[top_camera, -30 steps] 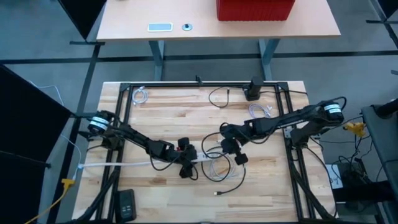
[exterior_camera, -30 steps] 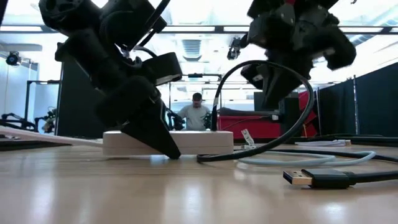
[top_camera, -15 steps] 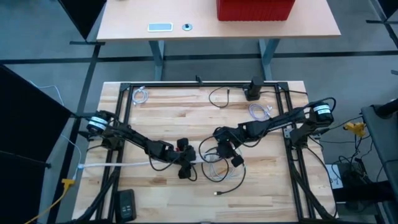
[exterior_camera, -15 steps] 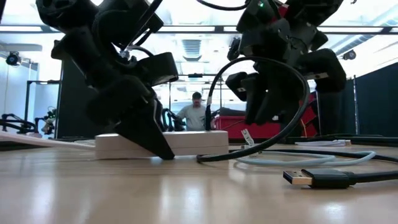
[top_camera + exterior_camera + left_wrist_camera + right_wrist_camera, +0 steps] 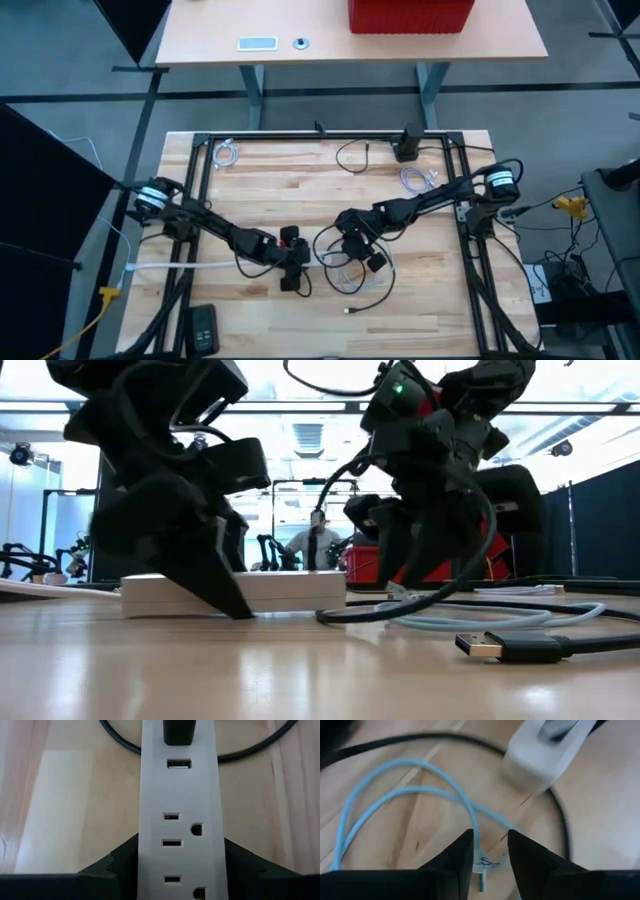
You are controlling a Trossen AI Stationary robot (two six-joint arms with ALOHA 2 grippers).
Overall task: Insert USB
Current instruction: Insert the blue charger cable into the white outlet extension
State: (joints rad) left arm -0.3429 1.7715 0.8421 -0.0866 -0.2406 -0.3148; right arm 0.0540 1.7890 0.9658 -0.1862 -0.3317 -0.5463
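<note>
Though one plug already sits in the strip: a USB port beside it stays empty.
Left gripper (image 5: 177, 870): fingers clamp the white power strip (image 5: 177, 820).
Right gripper (image 5: 490, 855): parted, empty, over the pale blue cable (image 5: 445, 795).
Risk: a loose pinch could let the connector twist.
Surface: wooden table (image 5: 260, 190), workshop behind.

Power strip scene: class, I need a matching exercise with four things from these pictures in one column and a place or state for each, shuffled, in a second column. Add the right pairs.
Things:
1. white power strip
2. black plug
3. light blue cable
4. loose USB plug

Places or states:
A. lying unplugged on the wood, near the low camera
B. looped on the table by the right gripper
C. clamped between the left gripper fingers
D. seated in the strip, next to an empty USB port

Pairs: 1-C, 2-D, 3-B, 4-A
</note>
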